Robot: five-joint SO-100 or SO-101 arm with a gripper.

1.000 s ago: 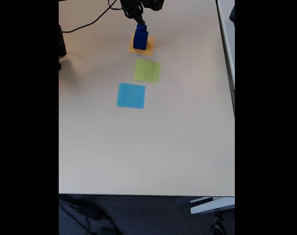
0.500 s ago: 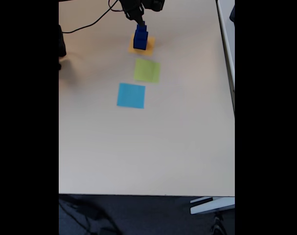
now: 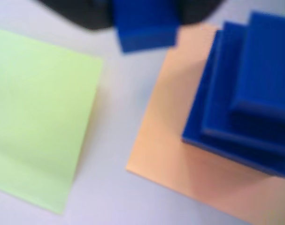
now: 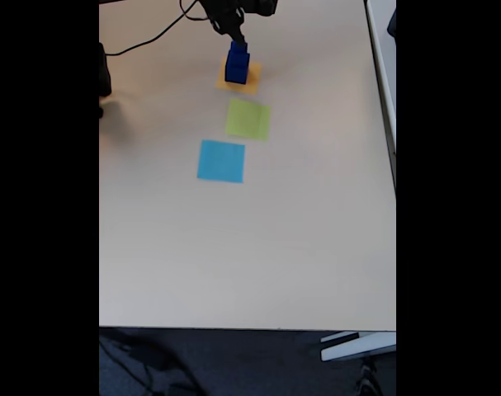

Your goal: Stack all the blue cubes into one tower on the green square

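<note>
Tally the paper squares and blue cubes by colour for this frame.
Green square: 1
Light-blue square: 1
Orange square: 1
Blue cubes stacked on the orange square: 3
Blue cube at the fingers: 1
Total: 7

- wrist view blurred all over; stacked blue cubes (image 3: 245, 98) cut off by right edge, count unclear
- small blue cube (image 3: 144, 23) at top edge cut off, dark claw (image 3: 133, 9) parts beside it too blurred to tell grip
- green square (image 3: 39, 117) cut off at left edge
- fixed view: claw (image 4: 233, 33) too small, jaw state unclear
- orange square (image 4: 238, 79) partly hidden under cube tower (image 4: 237, 62)
</note>
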